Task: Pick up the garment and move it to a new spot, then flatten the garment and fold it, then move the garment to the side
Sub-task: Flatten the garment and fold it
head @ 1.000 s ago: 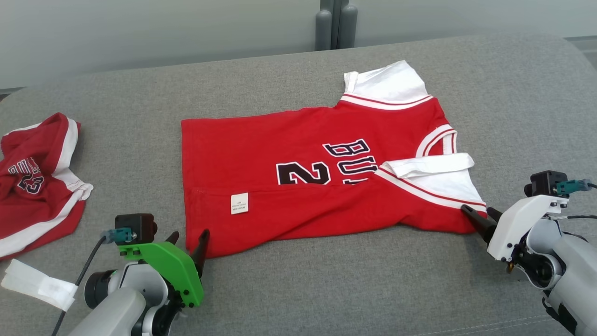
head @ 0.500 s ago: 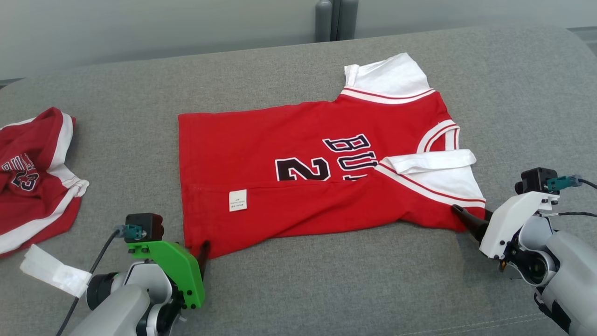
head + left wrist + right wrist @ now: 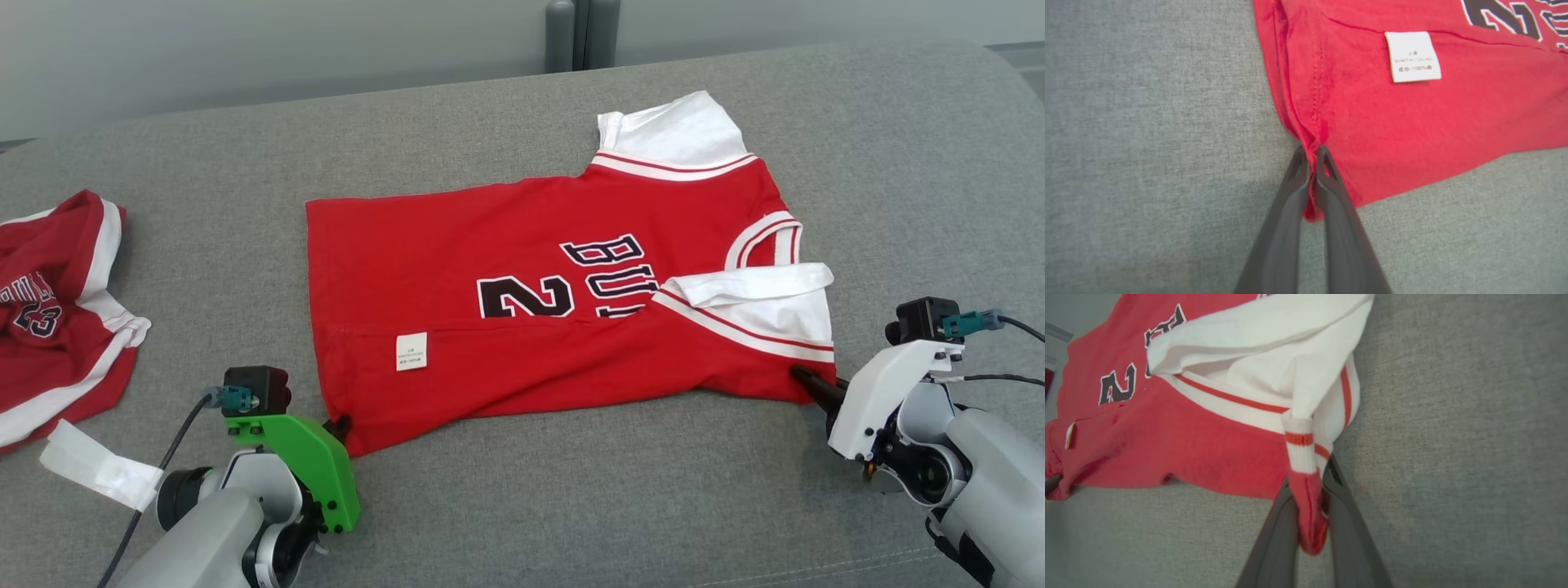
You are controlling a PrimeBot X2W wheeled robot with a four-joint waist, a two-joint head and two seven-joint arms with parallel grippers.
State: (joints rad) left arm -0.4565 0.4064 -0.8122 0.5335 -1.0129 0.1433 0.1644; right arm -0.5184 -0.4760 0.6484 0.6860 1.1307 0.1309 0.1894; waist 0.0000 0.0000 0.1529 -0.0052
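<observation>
Head view shows us the red jersey point(image 3: 531, 310), white-sleeved and partly folded, lying mid on the grey surface point(image 3: 522, 506); our left claw point(image 3: 339, 426) at eight o'clock now pinches its hem corner, our right claw point(image 3: 808, 382) at four o'clock its sleeve seam, and both stood wide a second ago.

Red garment point(image 3: 457, 245) with white red-striped sleeves, black lettering, grey fabric surface point(image 3: 571, 506), dark fingers point(image 3: 1286, 228)

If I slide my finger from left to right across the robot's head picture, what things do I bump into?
First the crumpled red-and-white cloth garment → left claw → flat red-and-white jersey shirt → right claw.
</observation>
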